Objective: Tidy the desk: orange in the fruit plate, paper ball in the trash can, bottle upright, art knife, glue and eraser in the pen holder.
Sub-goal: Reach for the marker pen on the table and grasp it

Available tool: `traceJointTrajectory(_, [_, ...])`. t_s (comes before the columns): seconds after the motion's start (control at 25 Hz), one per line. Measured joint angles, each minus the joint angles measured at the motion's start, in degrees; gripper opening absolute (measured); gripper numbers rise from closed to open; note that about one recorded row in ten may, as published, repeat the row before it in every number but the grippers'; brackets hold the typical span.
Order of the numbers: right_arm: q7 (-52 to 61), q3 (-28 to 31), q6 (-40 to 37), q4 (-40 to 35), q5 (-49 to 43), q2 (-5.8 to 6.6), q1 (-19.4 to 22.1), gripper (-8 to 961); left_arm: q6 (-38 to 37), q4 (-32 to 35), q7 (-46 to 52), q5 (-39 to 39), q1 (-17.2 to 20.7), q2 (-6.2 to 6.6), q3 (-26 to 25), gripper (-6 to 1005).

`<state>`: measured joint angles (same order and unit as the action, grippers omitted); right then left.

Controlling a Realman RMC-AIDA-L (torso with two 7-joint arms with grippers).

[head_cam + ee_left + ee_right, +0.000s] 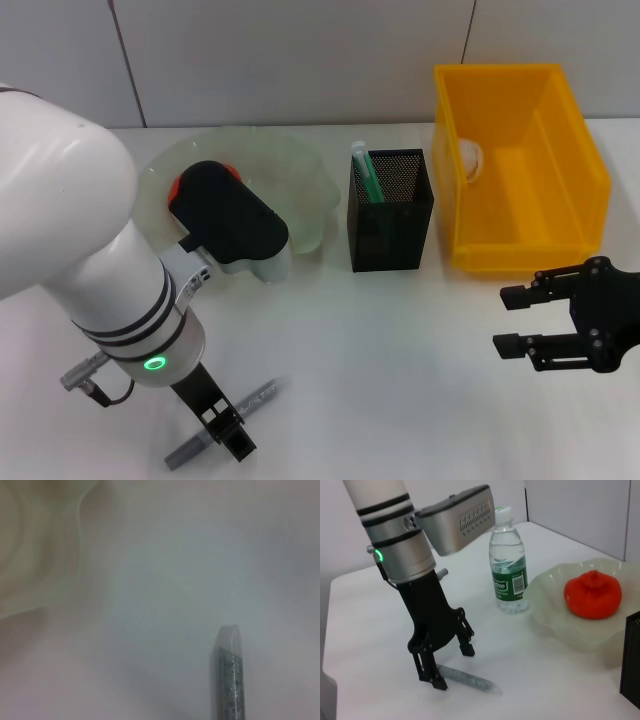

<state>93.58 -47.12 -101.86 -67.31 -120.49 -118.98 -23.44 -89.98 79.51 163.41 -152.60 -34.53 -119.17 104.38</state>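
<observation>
The silver-grey glue lies flat on the white desk at the front left. My left gripper stands open just over it, fingertips down at the desk on either side of the stick. The orange sits in the pale green fruit plate. Beside the plate the bottle stands upright. The mint-green art knife is in the black pen holder. A paper ball lies in the yellow trash can. The eraser is out of view. My right gripper hovers open at the right.
The left arm's bulk covers the desk's left side and much of the fruit plate in the head view. The trash can and pen holder stand side by side at the back right. A grey wall runs behind the desk.
</observation>
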Motion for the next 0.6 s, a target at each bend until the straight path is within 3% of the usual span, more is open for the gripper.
traceJointTrajectory(0.32, [0.1, 0.0, 0.3, 0.4, -0.4, -0.02, -0.7, 593, 1.1, -3.7, -0.7, 0.5, -2.2, -0.01, 1.4, 784])
traceJointTrajectory(0.6, [0.1, 0.0, 0.5, 0.9, -0.5, 0.01, -0.7, 593, 1.2, -3.8, -0.4, -0.1, -2.4, -0.01, 1.6, 602])
